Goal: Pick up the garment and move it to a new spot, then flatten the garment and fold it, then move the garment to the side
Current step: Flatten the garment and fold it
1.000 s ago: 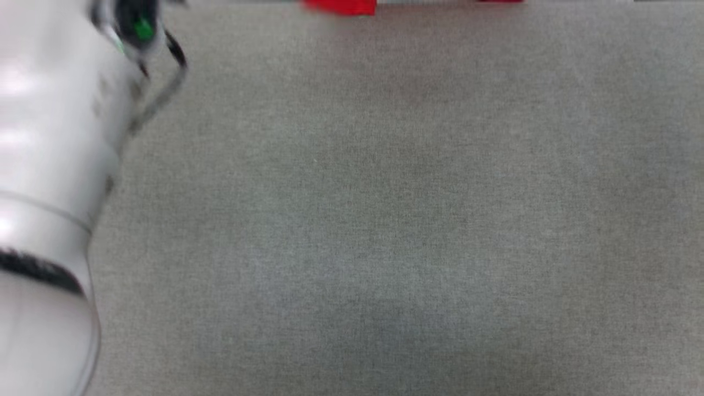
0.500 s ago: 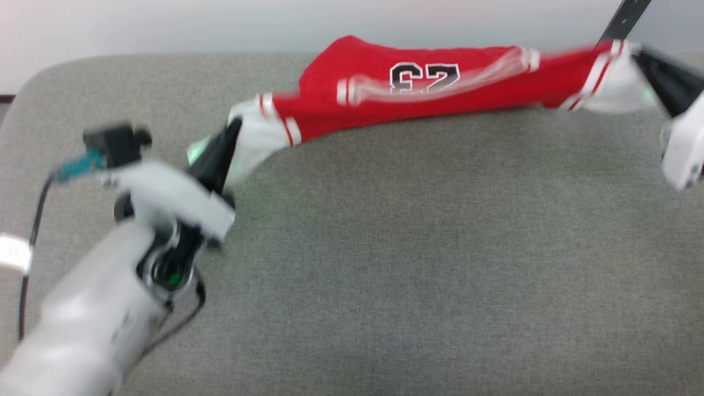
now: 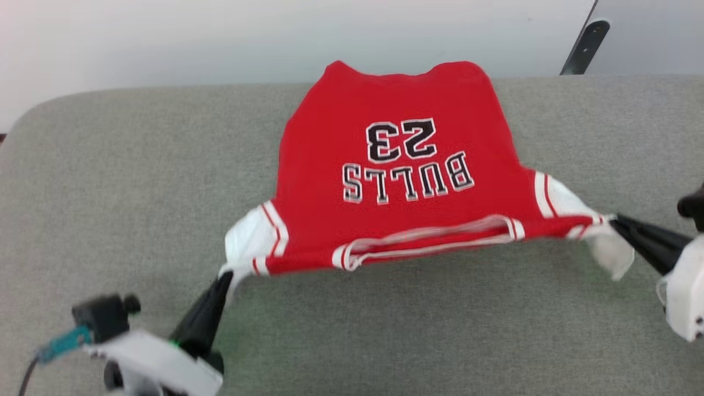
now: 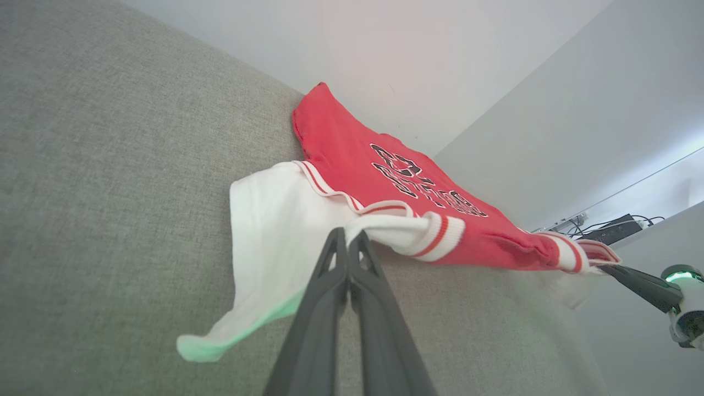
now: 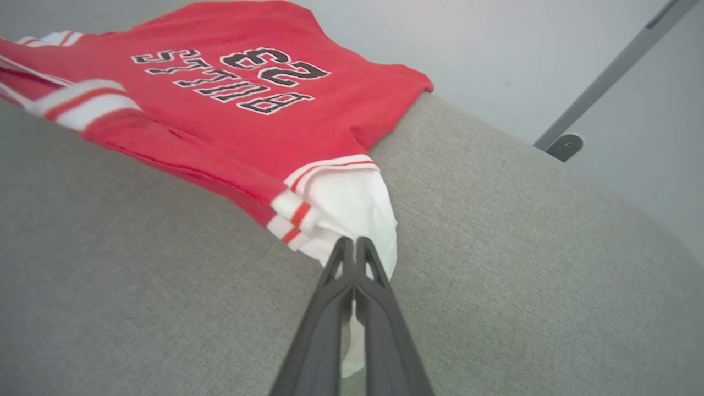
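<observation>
Bright red soft jersey garment [image 3: 396, 165] with white sleeves is lying face up across the far half of a grey fabric-covered worktop [image 3: 385, 341], its far hem reaching the far edge. At the left, the left tool [image 3: 223, 280] is pointing up and away, its two long dark fingers pressed together and pinching the edge of the left white sleeve [image 3: 247, 242]; the left wrist view is showing that sleeve's loose corner drooping beside the fingers. In the middle, black white-outlined lettering, "BULLS" and "23", is reading upside down from the head view, and the striped collar is stretching taut between the two sleeves. At the right, the right tool [image 3: 615, 220] is likewise clamping shut on the right white sleeve [image 3: 605, 247], whose loose end is hanging below the fingertips.
</observation>
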You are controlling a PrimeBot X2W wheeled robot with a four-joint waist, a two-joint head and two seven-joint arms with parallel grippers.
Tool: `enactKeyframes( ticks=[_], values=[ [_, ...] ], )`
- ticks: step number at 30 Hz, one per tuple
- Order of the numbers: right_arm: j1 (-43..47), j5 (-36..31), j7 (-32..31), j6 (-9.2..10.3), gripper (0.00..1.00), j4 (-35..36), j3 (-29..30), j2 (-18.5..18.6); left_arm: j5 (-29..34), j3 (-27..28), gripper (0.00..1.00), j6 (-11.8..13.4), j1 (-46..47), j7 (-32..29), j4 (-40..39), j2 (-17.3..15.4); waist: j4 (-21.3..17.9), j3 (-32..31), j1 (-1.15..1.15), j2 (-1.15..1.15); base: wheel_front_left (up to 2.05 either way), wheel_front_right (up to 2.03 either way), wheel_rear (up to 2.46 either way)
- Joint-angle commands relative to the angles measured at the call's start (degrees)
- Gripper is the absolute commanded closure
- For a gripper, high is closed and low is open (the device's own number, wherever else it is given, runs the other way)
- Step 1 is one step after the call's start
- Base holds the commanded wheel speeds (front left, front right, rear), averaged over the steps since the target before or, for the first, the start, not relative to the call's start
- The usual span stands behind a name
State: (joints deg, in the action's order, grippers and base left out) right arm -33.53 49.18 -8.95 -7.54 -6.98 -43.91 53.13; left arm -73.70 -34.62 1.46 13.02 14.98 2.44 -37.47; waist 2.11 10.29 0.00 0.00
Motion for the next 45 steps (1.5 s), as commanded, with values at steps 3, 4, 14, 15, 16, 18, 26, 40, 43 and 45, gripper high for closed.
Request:
enactKeyframes(
  ticks=[3,4,14,15,16,18,26,40,43,45],
  values=[
    [8.54,-2.72,-5.62,0.10,1.00,6.04,8.34,0.62,1.99,1.71,1.00,3.00,-6.98,0.18,-5.92,-2.08,-0.69,-0.80,0.00,0.00,0.00,0.00,0.00],
    [11.03,-3.61,-7.44,0.10,1.00,8.14,10.62,0.40,2.27,1.96,1.00,3.78,-8.69,0.18,-7.57,-2.61,-0.81,-0.83,0.00,0.00,0.00,0.00,0.00],
    [33.36,-13.12,-26.49,0.09,1.00,29.80,32.80,-9.28,4.15,4.71,1.00,10.05,-19.20,0.15,-20.79,-6.22,-1.09,0.62,0.00,0.00,0.00,0.00,0.00],
    [34.45,-13.61,-27.79,0.09,1.00,31.21,33.86,-10.39,4.39,4.42,1.00,10.03,-19.02,-0.04,-20.82,-6.05,-1.05,0.84,0.00,0.00,0.00,0.00,0.00],
    [35.40,-14.00,-29.09,0.09,1.00,32.12,34.48,-11.24,4.65,3.91,1.00,9.91,-18.49,-0.23,-20.53,-5.70,-1.01,0.98,0.00,0.00,0.00,0.00,0.00],
    [36.69,-14.45,-31.11,0.09,1.00,32.90,34.73,-12.85,5.21,3.00,1.00,9.63,-17.17,-0.82,-19.21,-4.87,-1.01,1.35,0.00,0.00,0.00,0.00,0.00],
    [35.23,-12.92,-33.38,0.09,1.00,27.93,31.73,-15.03,8.47,-1.58,1.00,8.15,-11.84,-3.30,-10.02,-1.15,-1.06,3.96,0.00,0.00,0.00,0.00,0.00],
    [25.16,-17.26,-26.42,0.17,1.00,8.28,17.34,-15.09,13.34,-6.82,1.00,8.89,-5.28,-8.50,-1.75,1.19,0.58,8.94,0.00,0.00,0.00,0.00,0.00],
    [24.20,-16.76,-25.08,0.18,1.00,5.09,14.61,-16.08,13.11,-6.81,1.00,8.51,-4.84,-8.51,-0.94,1.48,0.81,9.30,0.00,0.00,0.00,0.00,0.00],
    [23.51,-16.49,-24.14,0.24,1.00,3.43,13.41,-16.32,13.07,-6.84,1.00,8.53,-4.63,-8.54,-0.38,1.51,0.88,9.35,0.00,0.00,0.00,0.00,0.00]
  ],
)
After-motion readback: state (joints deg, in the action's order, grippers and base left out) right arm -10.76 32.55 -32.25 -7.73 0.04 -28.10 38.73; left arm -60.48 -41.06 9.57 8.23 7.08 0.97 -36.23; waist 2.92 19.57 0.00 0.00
